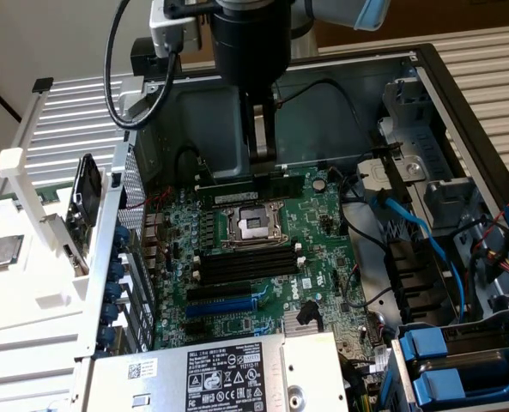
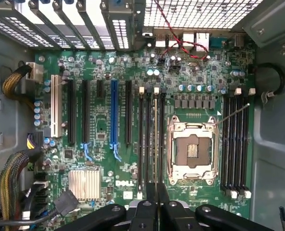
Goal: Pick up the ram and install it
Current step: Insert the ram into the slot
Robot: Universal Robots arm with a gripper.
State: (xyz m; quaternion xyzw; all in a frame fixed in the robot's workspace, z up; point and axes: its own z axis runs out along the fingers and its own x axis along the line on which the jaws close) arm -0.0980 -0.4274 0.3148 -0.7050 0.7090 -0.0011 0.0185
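Two fingers (image 2: pixel 150 199) are pressed in on the ram (image 2: pixel 155 139) and pinch its upper edge, so the wrist view sees the stick edge-on, as a thin line running out from between them. It lines up lengthwise with a bank of black memory slots (image 2: pixel 144 139) just beside the open processor socket (image 2: pixel 190 151). Whether it already touches a slot cannot be told.

In the exterior view the arm (image 1: pixel 252 39) reaches straight down into the opened computer case (image 1: pixel 348 94), and the fingers (image 1: pixel 263 146) hold the ram (image 1: pixel 284 184) level, at twelve o'clock from the processor socket (image 1: pixel 248 225) and close over the green motherboard (image 1: pixel 318 249). A second bank of black slots (image 1: pixel 245 264) lies at six o'clock from the socket, with none of its slots filled. Blue cables (image 1: pixel 417 227) run at three o'clock. A grey power supply (image 1: pixel 211 373) with a black label sits at six o'clock, at the case's near edge.
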